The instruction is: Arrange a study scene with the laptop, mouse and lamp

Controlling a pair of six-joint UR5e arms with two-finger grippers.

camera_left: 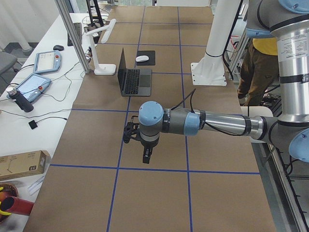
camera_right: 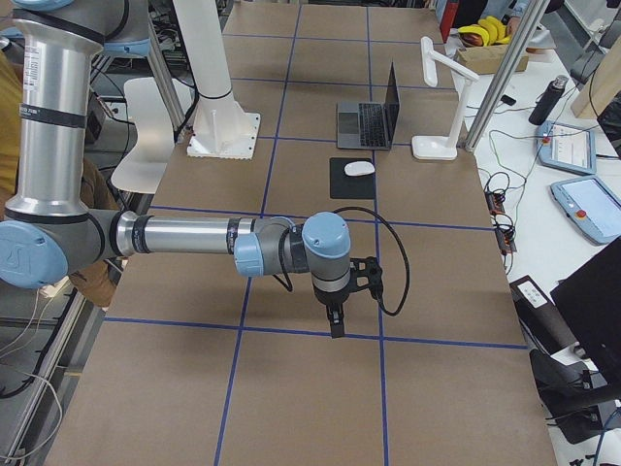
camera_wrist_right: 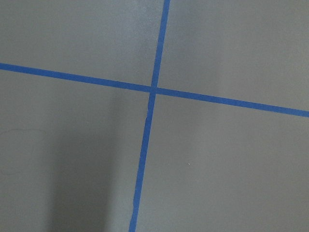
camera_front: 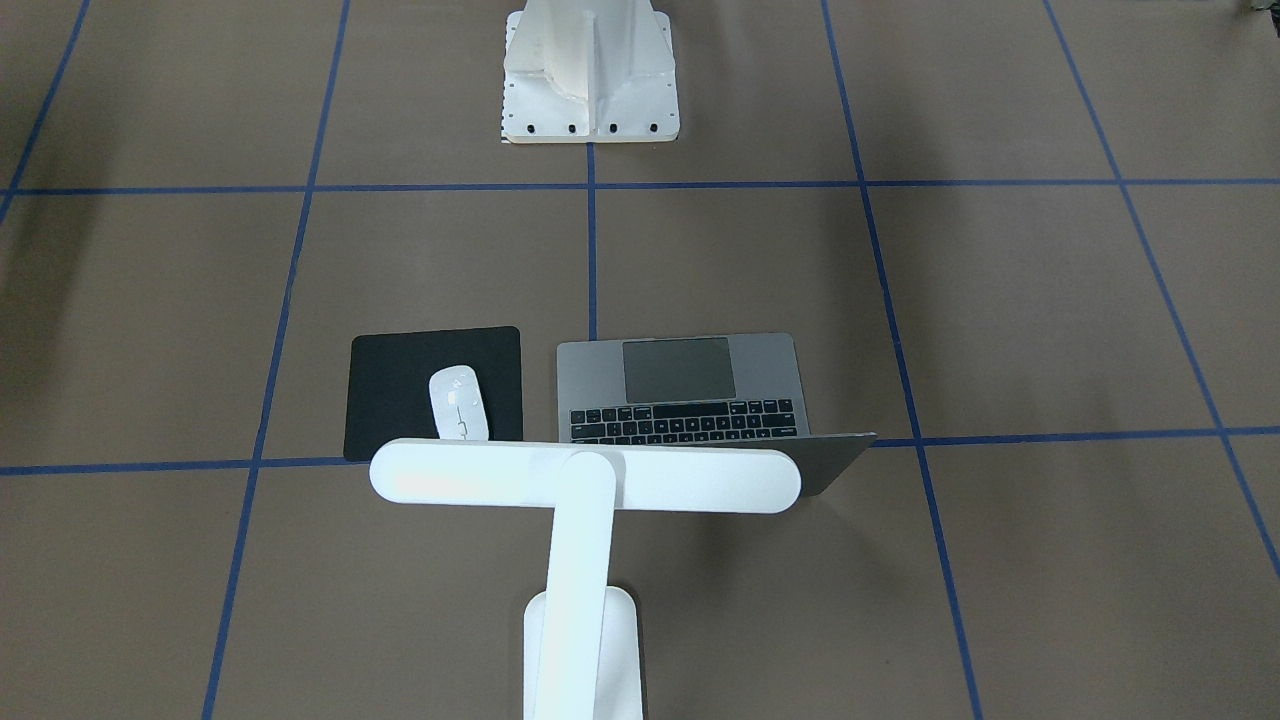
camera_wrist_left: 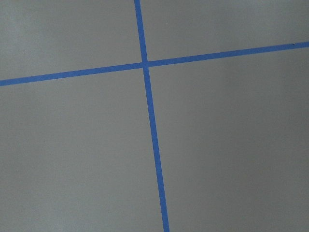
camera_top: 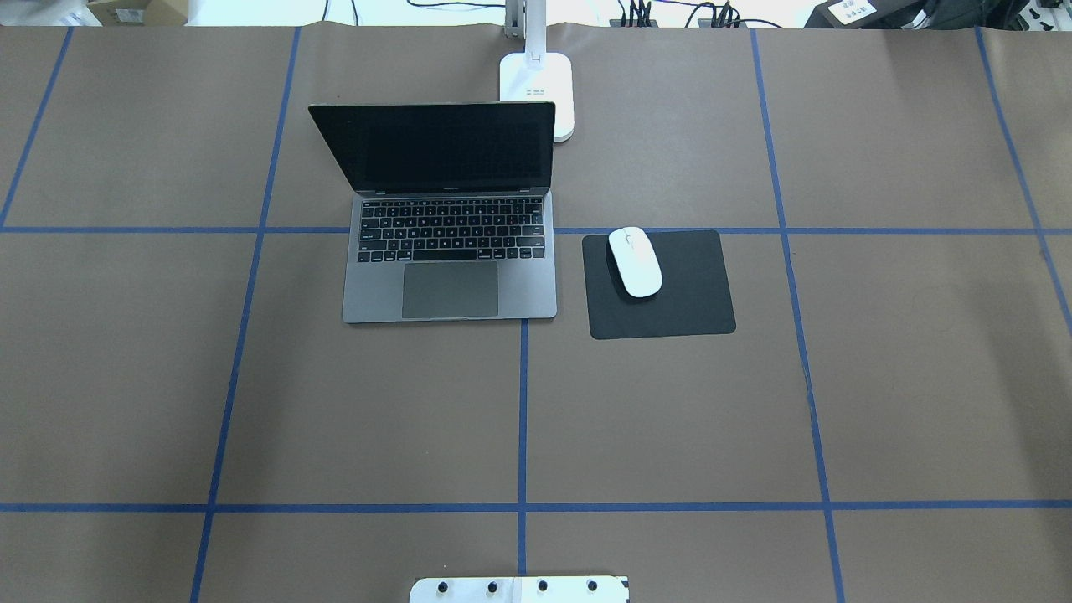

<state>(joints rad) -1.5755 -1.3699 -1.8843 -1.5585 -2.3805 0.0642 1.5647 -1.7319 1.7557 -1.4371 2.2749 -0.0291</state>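
The mouse [camera_top: 634, 261] is lying at three o'clock of the open laptop [camera_top: 450, 260], with the lamp [camera_top: 538, 92] at one. Whether the left gripper [camera_left: 146, 158] and right gripper [camera_right: 336, 325] are open or closed cannot be told.

From the front, the lamp [camera_front: 585, 478] hides most of the lid of the laptop [camera_front: 680, 385] and one end of the mouse [camera_front: 459, 402]; its base runs off the bottom edge. The left claw [camera_left: 146, 157] and right claw [camera_right: 335, 325] show only in side views, their jaws too small to judge.

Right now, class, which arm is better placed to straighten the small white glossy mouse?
Probably the right: the mouse sits on the flat black mat on the robot's right half, with the open grey metal laptop between it and the left arm's side.
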